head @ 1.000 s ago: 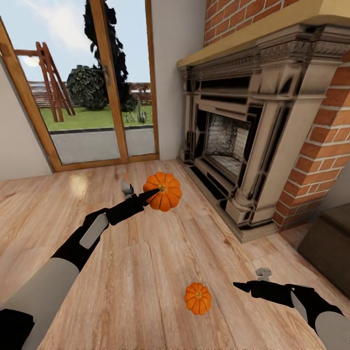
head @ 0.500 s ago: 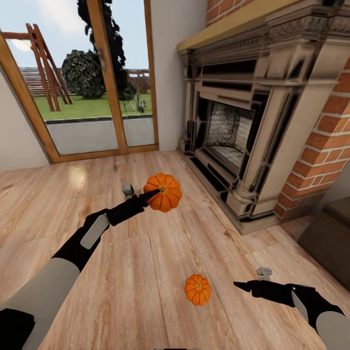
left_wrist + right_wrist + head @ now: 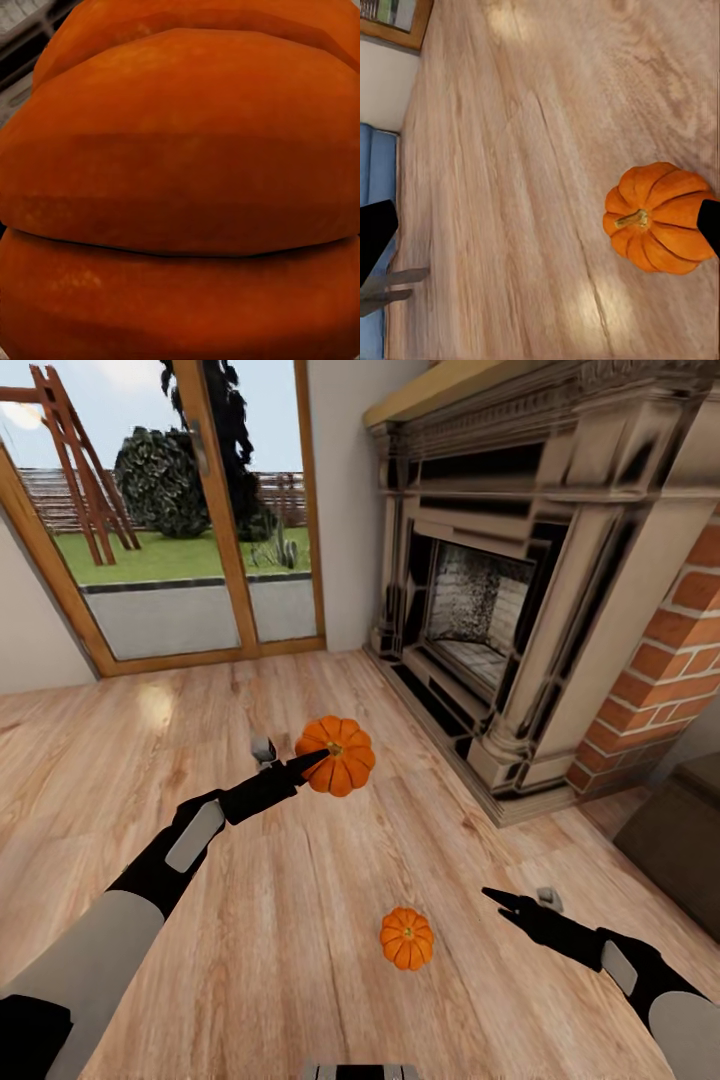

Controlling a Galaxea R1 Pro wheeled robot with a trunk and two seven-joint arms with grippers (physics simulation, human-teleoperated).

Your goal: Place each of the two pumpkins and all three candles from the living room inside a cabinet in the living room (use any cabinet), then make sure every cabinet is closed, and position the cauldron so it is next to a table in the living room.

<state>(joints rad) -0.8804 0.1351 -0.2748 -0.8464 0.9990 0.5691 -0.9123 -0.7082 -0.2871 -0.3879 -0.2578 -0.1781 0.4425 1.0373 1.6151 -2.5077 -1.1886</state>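
Left gripper (image 3: pixel 318 758) grips one ribbed orange pumpkin (image 3: pixel 336 754) mid-frame; second small pumpkin (image 3: pixel 407 938) sits on the wooden floor (image 3: pixel 250 920), lower centre, just left of the spread-fingered right gripper (image 3: pixel 497 898), the nearer arm.

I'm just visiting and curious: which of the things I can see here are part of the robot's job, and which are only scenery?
Part of the job:
- pumpkin held up by the left gripper: held pumpkin
- pumpkin on the floor, near the right gripper

Only scenery:
- fireplace
- glass door
- wooden floor
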